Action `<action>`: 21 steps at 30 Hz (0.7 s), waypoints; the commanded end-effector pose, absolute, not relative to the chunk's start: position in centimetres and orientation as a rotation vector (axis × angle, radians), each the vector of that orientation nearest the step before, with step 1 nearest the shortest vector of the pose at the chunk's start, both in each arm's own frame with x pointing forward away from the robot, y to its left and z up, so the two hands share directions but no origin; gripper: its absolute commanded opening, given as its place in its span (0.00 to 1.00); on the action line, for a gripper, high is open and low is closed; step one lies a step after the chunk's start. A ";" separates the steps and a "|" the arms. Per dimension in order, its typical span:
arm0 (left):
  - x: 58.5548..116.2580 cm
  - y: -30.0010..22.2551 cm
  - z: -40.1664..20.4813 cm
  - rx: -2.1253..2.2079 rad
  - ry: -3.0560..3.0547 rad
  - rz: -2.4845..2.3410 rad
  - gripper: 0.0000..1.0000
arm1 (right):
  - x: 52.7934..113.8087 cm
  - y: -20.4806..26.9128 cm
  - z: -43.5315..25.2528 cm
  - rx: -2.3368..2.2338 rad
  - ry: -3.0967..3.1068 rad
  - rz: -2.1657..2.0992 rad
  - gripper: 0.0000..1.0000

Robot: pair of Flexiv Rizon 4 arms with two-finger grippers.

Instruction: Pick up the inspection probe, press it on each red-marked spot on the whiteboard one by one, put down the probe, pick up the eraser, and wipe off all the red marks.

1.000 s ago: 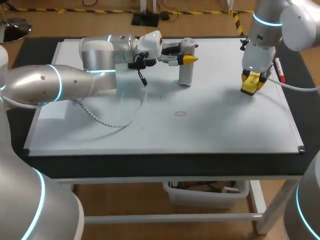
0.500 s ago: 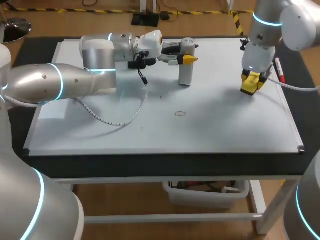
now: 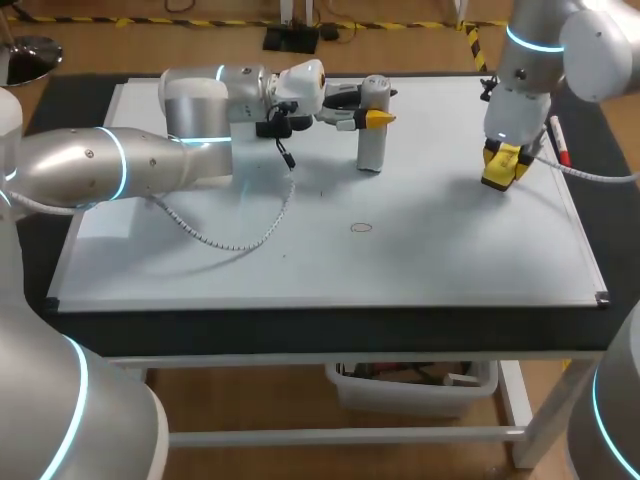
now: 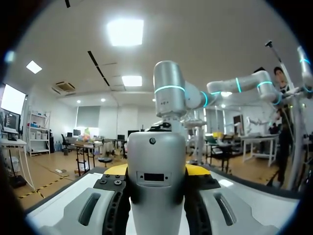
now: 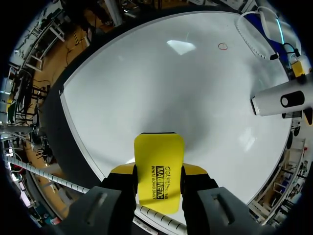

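A table (image 3: 330,330) with white legs and frame carries a black top.

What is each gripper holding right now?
Left gripper: shut on the probe.
Right gripper: shut on the eraser.

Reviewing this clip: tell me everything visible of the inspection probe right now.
The inspection probe is a smooth, pale grey-white cylinder with a rounded top, plastic-looking. The left wrist view shows a small dark dot and a dark rectangular slot on its side. It stands upright, base on the flat white whiteboard about midway between its near and far edges, apart from the small red circle. The yellow-tipped left gripper grips its upper part from two sides.
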State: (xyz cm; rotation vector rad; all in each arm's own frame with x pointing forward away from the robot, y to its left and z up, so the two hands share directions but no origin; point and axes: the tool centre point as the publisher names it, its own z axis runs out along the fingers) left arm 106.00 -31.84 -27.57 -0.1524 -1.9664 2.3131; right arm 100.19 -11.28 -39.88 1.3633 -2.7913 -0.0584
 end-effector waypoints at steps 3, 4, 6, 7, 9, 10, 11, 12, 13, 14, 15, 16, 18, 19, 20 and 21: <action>105.9 -31.4 -26.4 -0.149 -1.977 2.325 0.00 | 100.3 -11.3 -39.8 1.366 -2.788 -0.056 0.00; 105.9 -31.1 -26.0 -0.144 -1.979 2.329 0.00 | 100.3 -11.3 -39.8 1.366 -2.788 -0.056 0.00; 105.9 -30.5 -25.3 -0.122 -1.979 2.344 0.00 | 100.3 -11.3 -39.8 1.366 -2.788 -0.056 0.00; 105.9 -30.1 -24.9 -0.113 -1.977 2.350 0.00 | 100.3 -11.3 -39.8 1.366 -2.788 -0.056 0.00; 106.0 -29.2 -24.3 -0.095 -1.992 2.354 0.00 | 100.3 -11.3 -39.8 1.366 -2.788 -0.056 0.00; 105.9 -28.7 -23.9 -0.086 -1.993 2.356 0.00 | 100.3 -11.3 -39.8 1.366 -2.788 -0.056 0.00; 105.8 -28.2 -23.6 -0.076 -1.991 2.369 0.00 | 100.3 -11.3 -39.8 1.366 -2.788 -0.056 0.00; 105.8 -27.6 -23.4 -0.064 -2.000 2.376 0.00 | 100.3 -11.3 -39.8 1.366 -2.788 -0.056 0.00; 105.9 -27.0 -23.2 -0.053 -2.007 2.376 0.00 | 100.3 -11.3 -39.8 1.366 -2.788 -0.056 0.00; 105.8 -26.4 -23.0 -0.047 -1.999 2.394 0.00 | 100.3 -11.3 -39.8 1.366 -2.788 -0.056 0.00; 105.8 -25.7 -22.8 -0.041 -2.007 2.401 0.00 | 100.3 -11.3 -39.8 1.366 -2.788 -0.056 0.00; 105.8 -25.1 -22.6 -0.037 -2.025 2.402 0.00 | 100.3 -11.3 -39.8 1.366 -2.788 -0.056 0.00; 105.7 -23.6 -22.4 -0.020 -2.029 2.424 0.00 | 100.3 -11.3 -39.8 1.366 -2.788 -0.056 0.00; 105.6 -22.9 -22.3 -0.009 -2.043 2.427 0.00 | 100.3 -11.3 -39.8 1.366 -2.788 -0.056 0.00; 105.6 -22.1 -22.3 0.001 -2.054 2.431 0.00 | 100.3 -11.3 -39.8 1.366 -2.788 -0.056 0.00; 105.6 -21.3 -22.3 0.016 -2.058 2.438 0.00 | 100.3 -11.3 -39.8 1.366 -2.788 -0.056 0.00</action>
